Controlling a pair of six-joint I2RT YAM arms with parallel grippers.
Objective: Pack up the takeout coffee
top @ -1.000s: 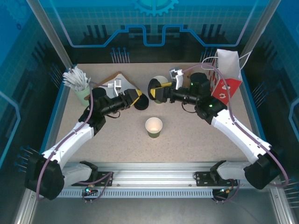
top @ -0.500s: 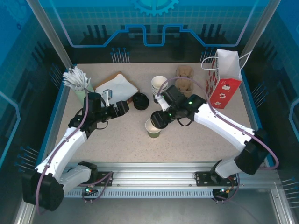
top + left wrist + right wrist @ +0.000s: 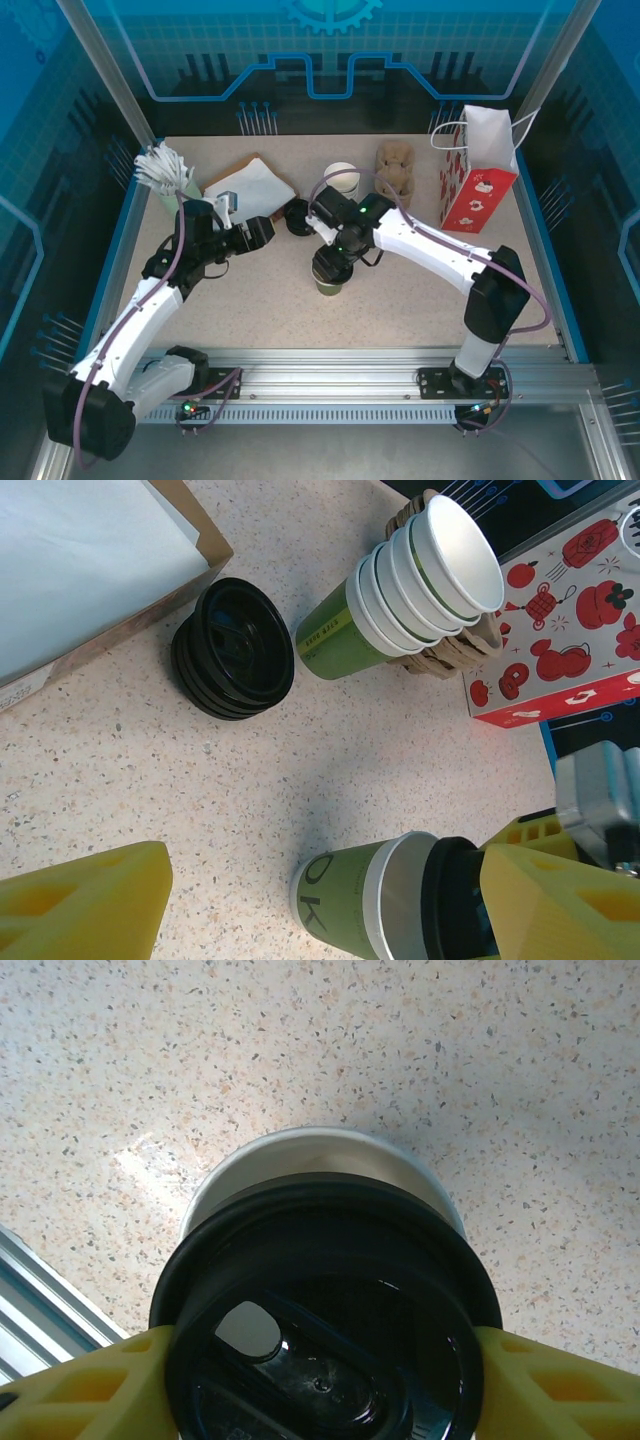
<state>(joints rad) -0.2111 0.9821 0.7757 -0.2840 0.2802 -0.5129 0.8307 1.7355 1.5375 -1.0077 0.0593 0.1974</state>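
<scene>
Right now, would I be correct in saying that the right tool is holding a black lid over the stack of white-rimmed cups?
Not quite. The right tool holds the black lid over the single green cup, not over the stack of white-rimmed cups, which lies apart from it with no lid on top. The left wrist view shows this.

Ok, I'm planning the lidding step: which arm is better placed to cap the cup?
Right: right pincer holds a lid over the cup; left pincer hangs open, aside.
</scene>
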